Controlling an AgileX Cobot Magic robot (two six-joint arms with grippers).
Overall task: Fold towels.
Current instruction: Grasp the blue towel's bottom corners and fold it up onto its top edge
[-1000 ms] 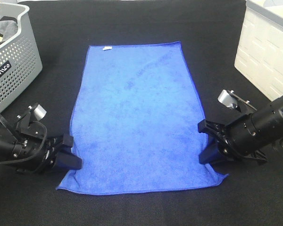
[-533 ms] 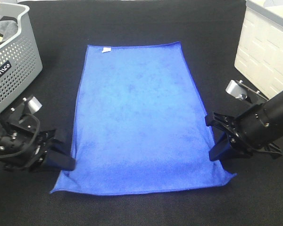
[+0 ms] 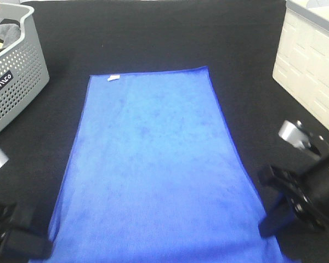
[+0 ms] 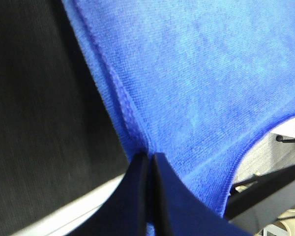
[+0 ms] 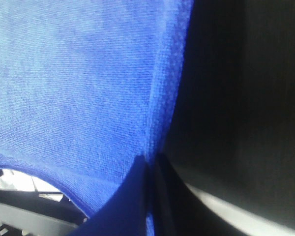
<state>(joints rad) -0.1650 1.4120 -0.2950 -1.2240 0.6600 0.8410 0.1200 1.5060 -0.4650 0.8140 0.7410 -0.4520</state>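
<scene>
The towel (image 3: 153, 170) is spread flat on the black surface (image 3: 153, 33) and is held stretched between the two pincers, one near corner in each. Since a second ago it has been dragged toward the near side: its far hem, once well up the surface, now lies closer in, and its near hem has passed out of the exterior view. Both arms have drawn back with it.

The left pincer (image 4: 150, 167) is clamped on the towel's hem close to the corner, its dark fingers pressed together with the fabric pinched between them. The right pincer (image 5: 150, 164) is clamped likewise on the opposite hem. A crease is seen running away from each grip.

The cloth is a bright royal blue, fuzzy and fine-looped, rectangular, with a darker stitched border. A small white tag (image 3: 114, 78) sits at the far hem, well apart from the left pincer and on its side. The surface is matt and faintly woven.

Far beyond the left pincer, and outward of it, a grey perforated plastic basket (image 3: 22, 71) stands. Beyond the right pincer a white panelled box (image 3: 312, 66) is seen.
</scene>
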